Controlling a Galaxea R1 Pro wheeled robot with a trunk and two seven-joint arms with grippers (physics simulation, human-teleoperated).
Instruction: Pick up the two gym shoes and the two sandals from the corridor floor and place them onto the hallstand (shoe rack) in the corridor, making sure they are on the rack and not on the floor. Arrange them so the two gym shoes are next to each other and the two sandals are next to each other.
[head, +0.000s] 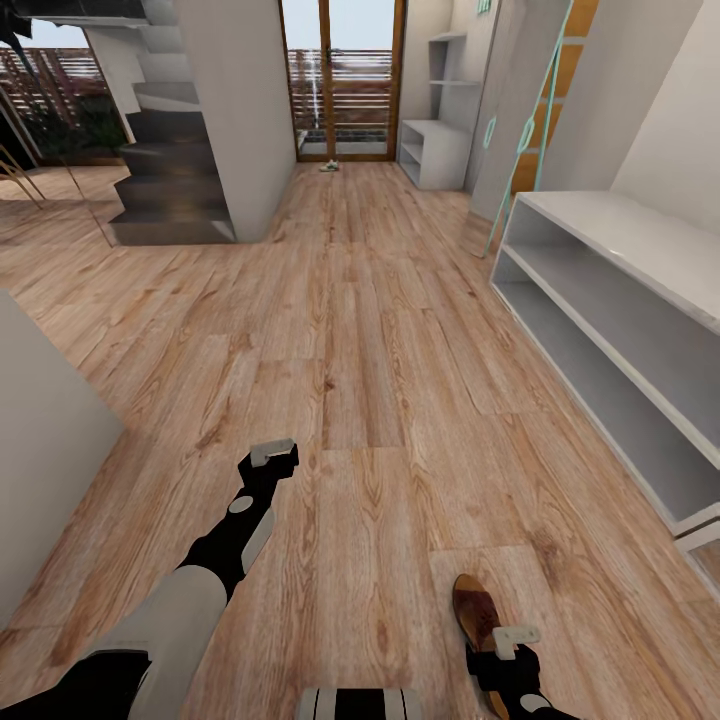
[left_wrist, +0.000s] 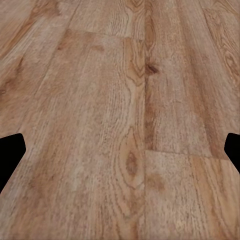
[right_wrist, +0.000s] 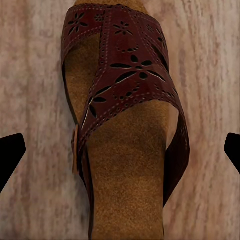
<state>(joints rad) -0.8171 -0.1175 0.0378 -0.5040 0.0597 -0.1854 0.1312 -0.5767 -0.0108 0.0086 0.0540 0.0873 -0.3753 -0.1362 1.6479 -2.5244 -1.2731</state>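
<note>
Because the sandal (right_wrist: 122, 125) is a flat slip-on with a cut-out leather strap over a cork-looking footbed, it is probably light, fairly stiff in the sole and soft only in the strap. Its edges look thin, so the best hold is likely across the sole's two long sides at mid-length, or on the strap where it arches over the footbed. It lies sole-down on the corridor floor (head: 380, 330), near the robot and to its right; in the head view the sandal (head: 475, 608) runs its long axis near to far, one rounded end toward the far doors, the near end hidden under the arm.

Directly over it hangs the right gripper (head: 512, 640), its fingers spread wide, the dark tips standing well to either side of the shoe and touching nothing. The left gripper (head: 272, 455) hovers further left over bare planks, fingers likewise apart and empty.

To the right stands the hallstand (head: 610, 280), its bench top and two long shelves bare. A small pale object (head: 329, 166) lies far off by the doors, too small to identify.
</note>
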